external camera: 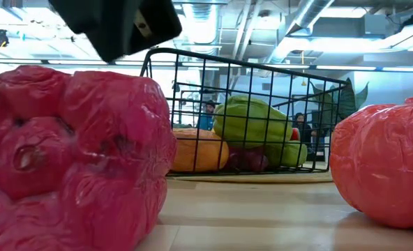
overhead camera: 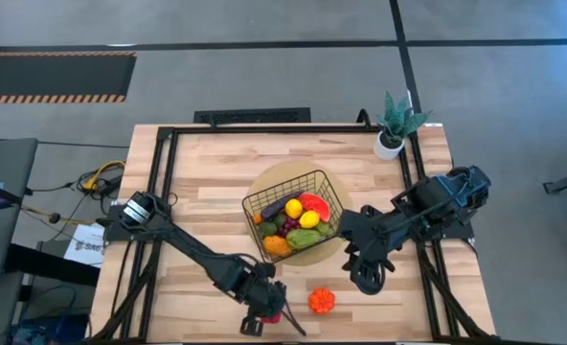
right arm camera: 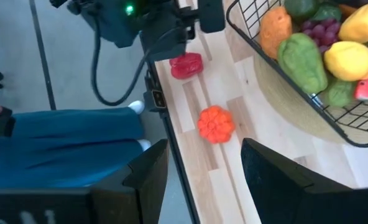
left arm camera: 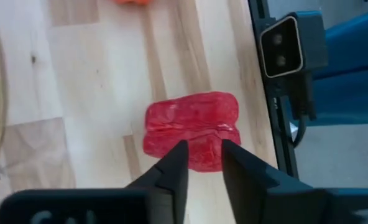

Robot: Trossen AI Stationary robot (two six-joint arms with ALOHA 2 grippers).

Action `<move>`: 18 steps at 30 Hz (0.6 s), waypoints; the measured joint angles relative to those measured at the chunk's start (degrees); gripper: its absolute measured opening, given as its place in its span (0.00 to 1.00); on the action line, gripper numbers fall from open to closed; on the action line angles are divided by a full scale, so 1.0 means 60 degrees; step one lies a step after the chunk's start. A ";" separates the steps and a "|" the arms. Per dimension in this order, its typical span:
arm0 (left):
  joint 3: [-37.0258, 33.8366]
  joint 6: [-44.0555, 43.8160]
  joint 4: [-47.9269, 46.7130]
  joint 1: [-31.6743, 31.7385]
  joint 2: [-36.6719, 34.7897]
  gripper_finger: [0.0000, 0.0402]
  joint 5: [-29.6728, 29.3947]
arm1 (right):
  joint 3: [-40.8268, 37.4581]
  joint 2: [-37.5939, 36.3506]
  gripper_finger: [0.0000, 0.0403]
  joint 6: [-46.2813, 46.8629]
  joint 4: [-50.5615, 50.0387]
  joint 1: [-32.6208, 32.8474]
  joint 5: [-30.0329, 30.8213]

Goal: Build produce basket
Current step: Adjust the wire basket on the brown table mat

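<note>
We've got the left gripper [left arm camera: 199,163] at bottom center over the red pepper [left arm camera: 192,129], fingers slightly apart, gripping nothing. Right gripper [right arm camera: 202,163] open, empty, right of the basket [overhead camera: 264,203] mid-frame.

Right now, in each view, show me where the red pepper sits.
High view: red pepper at the table's near edge, under the left gripper.
Low view: it fills the left foreground.
Left wrist view: centre, just beyond the fingers.
Right wrist view: upper middle, by the left arm.
Shared landmark: the orange pepper beside it.
</note>
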 joint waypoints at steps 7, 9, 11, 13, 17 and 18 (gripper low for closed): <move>0.0000 0.0196 0.0014 0.0212 0.0000 0.38 -0.0057 | 0.0000 0.0000 0.55 0.0389 0.0000 0.0377 0.0000; 0.0000 0.0197 0.0020 0.0215 0.0000 0.44 -0.0156 | 0.0000 0.0000 0.55 0.0411 -0.0004 0.0506 0.0004; 0.0000 0.0215 0.0023 0.0216 0.0000 0.50 -0.0283 | 0.0000 0.0000 0.55 0.0411 -0.0004 0.0620 0.0016; 0.0000 0.0222 0.0021 0.0216 0.0000 0.55 -0.0331 | 0.0000 0.0000 0.55 0.0430 0.0000 0.0703 0.0120; 0.0000 -0.0124 0.0032 0.0219 0.0000 0.64 -0.0494 | 0.0000 0.0000 0.55 0.0633 -0.0004 0.0819 0.0320; 0.0000 -0.0350 0.0032 0.0219 0.0000 0.66 -0.0638 | 0.0000 0.0000 0.55 0.0639 -0.0004 0.0858 0.0381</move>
